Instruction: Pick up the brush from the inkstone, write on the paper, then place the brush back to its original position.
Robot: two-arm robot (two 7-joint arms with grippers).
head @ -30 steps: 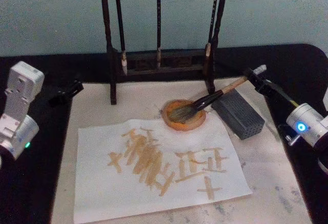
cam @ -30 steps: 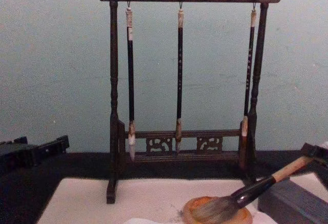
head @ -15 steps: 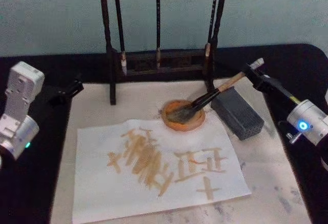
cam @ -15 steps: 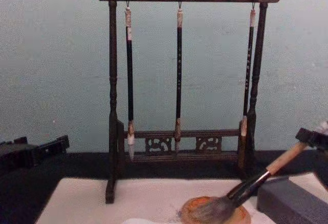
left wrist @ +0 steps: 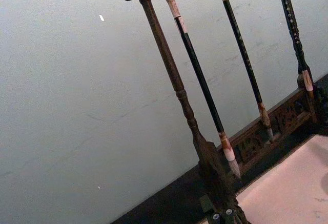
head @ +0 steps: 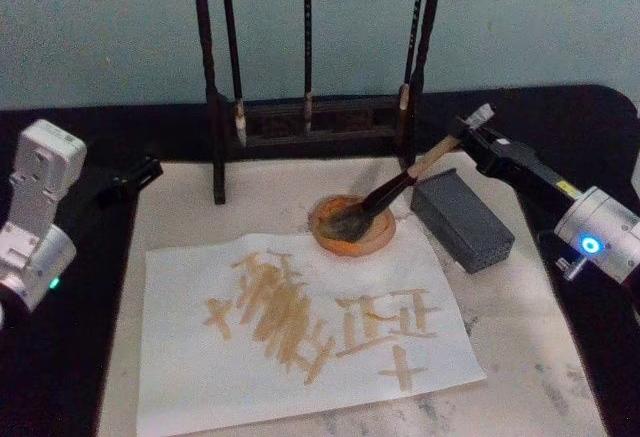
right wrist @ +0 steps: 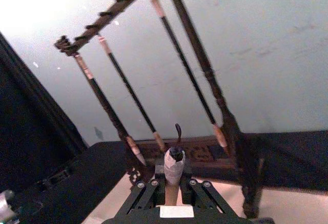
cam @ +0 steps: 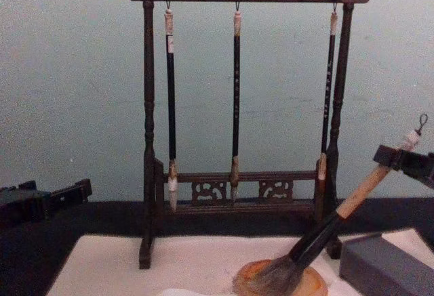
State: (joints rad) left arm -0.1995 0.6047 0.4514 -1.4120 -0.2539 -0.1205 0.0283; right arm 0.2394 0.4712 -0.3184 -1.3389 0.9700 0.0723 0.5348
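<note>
The brush [head: 392, 193] leans steeply, its bushy head resting in the round orange inkstone [head: 348, 229] and its tan handle rising up and to the right. My right gripper [head: 470, 130] is shut on the top of the handle. From the chest, the brush [cam: 354, 198] slants from the inkstone [cam: 308, 284] up to that gripper [cam: 397, 159]. The right wrist view looks down the handle's wrapped end [right wrist: 173, 163], held in the right gripper [right wrist: 172, 187]. The paper [head: 200, 387], with tan strokes on it, lies in front of the inkstone. My left gripper [head: 135, 174] is parked off the mat's left edge.
A dark wooden rack [head: 310, 122] with three thin hanging brushes [cam: 235, 99] stands right behind the inkstone. A grey rectangular block [head: 462, 219] lies just right of the inkstone, under the brush handle. The pale mat [head: 520, 357] covers the black table.
My right gripper has moved up and towards the rack, tilting the brush handle more upright. The bristles remain in the inkstone. The left arm has not moved.
</note>
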